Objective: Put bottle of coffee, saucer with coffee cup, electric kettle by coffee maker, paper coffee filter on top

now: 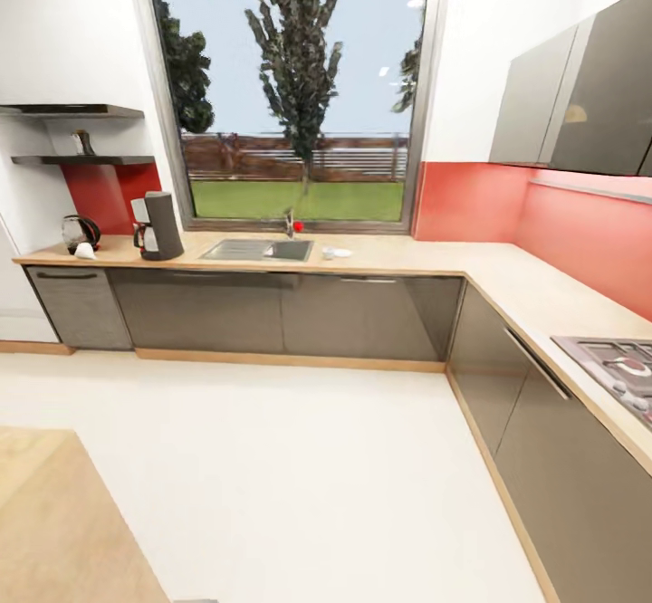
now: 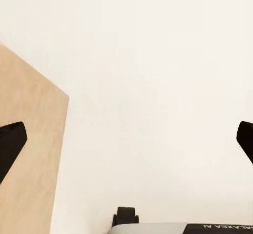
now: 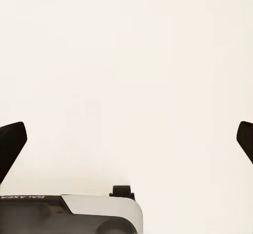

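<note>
- Far across the white floor [image 1: 299,458], the kitchen countertop [image 1: 398,254] runs under a big window, then turns a corner and comes down my right side.
- My coffee maker [image 1: 159,225] stands on the counter near its left end, just left of the sink [image 1: 258,249].
- At the very left end sits the dark kettle [image 1: 80,232], with something small and white at its foot; I can't tell what it is.
- Something small and white lies right of the sink; maybe the saucer.
- Up on the lower black kitchen shelf [image 1: 81,160] is a little dark thing, too small to name.
- My left gripper [image 2: 126,139] and right gripper [image 3: 126,139] both hang wide apart over the floor, holding nothing.
- I think I could bump the wooden island [image 1: 63,521] by my left side if I turn too fast.
- Reaching up to that shelf, I might knock the coffee maker below.
</note>
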Controlling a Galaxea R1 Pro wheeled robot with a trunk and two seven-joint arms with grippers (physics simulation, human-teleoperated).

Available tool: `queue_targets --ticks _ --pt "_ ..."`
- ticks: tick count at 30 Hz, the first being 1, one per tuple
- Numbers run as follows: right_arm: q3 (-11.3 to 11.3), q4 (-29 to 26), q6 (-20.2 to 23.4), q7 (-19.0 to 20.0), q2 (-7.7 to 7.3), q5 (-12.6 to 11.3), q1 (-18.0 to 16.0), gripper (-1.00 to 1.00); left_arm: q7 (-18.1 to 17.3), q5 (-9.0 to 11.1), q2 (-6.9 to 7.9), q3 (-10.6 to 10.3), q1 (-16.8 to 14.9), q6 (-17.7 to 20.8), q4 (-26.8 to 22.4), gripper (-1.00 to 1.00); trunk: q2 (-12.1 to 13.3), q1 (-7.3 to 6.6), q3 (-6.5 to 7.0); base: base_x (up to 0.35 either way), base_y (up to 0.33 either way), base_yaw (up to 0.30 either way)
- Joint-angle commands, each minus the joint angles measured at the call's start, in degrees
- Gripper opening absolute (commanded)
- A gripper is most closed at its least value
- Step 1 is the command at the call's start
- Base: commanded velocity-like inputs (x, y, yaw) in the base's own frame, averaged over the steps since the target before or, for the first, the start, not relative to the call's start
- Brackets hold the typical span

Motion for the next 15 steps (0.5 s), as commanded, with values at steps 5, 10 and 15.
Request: queue_targets --ticks 5,10,15 --pt "0.0 0.0 -0.2 0.0 -0.01 0.0 0.0 1.00 0.0 0.2 0.00 0.0 -0.1 -0.2 0.0 1.00 -0.1 0.07 -0.13 0.338 0.000 0.000" --pt "0.0 0.0 -0.1 0.0 -0.01 0.0 0.0 1.00 0.0 0.2 0.00 0.0 -0.1 -0.2 0.0 1.00 -0.1 0.07 -0.13 0.338 0.000 0.000" --pt "0.0 0.0 -0.1 0.0 -0.01 0.0 0.0 1.00 0.0 0.2 0.00 0.0 -0.1 -0.2 0.0 1.00 -0.1 0.07 -0.13 0.338 0.000 0.000"
